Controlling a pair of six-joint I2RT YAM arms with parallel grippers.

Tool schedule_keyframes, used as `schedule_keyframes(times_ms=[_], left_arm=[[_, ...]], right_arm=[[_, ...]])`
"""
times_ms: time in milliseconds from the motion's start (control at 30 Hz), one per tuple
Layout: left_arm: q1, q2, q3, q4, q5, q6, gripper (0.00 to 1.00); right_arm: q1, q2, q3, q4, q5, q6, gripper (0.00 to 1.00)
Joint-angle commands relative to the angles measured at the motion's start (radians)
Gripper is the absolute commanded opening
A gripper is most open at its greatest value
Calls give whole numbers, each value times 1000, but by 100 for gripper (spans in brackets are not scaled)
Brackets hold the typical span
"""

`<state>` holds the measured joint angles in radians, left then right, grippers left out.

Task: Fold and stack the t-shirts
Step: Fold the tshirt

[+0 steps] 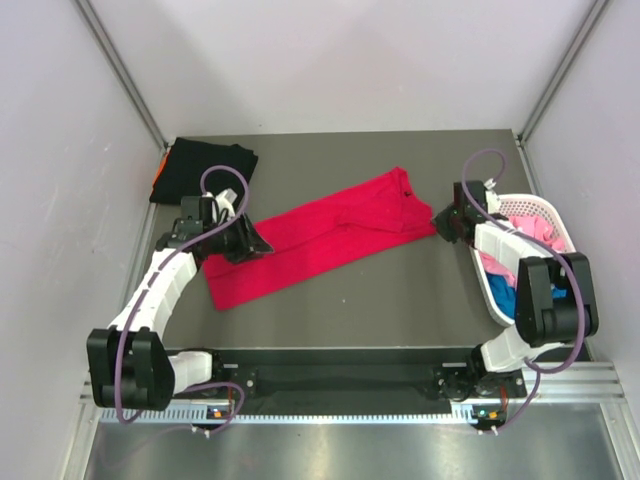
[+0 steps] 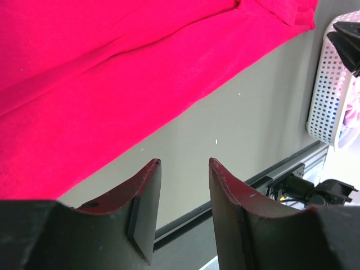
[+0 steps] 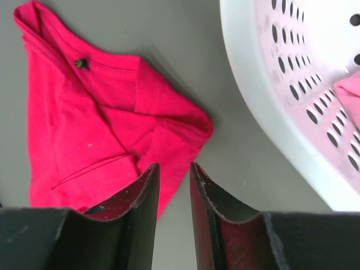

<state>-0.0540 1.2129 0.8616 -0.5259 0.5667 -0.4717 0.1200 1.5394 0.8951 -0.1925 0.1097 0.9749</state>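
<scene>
On the grey table (image 1: 400,290) between pale walls (image 1: 330,70), the red t-shirt (image 1: 320,235) lies stretched slantwise, with the left gripper (image 2: 184,163) and right gripper (image 3: 174,166) at its opposite ends, both part-open and empty.

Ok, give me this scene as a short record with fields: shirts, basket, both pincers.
Spread shirt: bright red cloth t-shirt, lying diagonally on grey table
Folded shirt: black cloth t-shirt, far left corner
Basket: white perforated plastic basket, right, holding pink cloth and blue cloth
Left pincer: open, empty
Right pincer: open, empty, by the red collar end
</scene>
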Motion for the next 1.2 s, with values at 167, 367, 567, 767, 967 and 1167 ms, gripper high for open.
schedule_keyframes(times_ms=[167, 367, 567, 767, 967, 1167], left_arm=[[2, -30, 31, 0, -45, 24, 44], [2, -24, 48, -20, -62, 28, 44], [2, -24, 40, -22, -77, 30, 44], [2, -12, 62, -43, -88, 42, 43], [2, -29, 74, -43, -77, 30, 43], [2, -70, 100, -48, -51, 25, 45]], right_arm=[[35, 71, -1, 48, 81, 18, 31], [38, 131, 28, 33, 94, 4, 33], [38, 157, 22, 51, 122, -15, 33], [40, 189, 51, 54, 122, -41, 25], [40, 212, 102, 45, 151, -102, 3], [38, 264, 204, 36, 174, -200, 0]])
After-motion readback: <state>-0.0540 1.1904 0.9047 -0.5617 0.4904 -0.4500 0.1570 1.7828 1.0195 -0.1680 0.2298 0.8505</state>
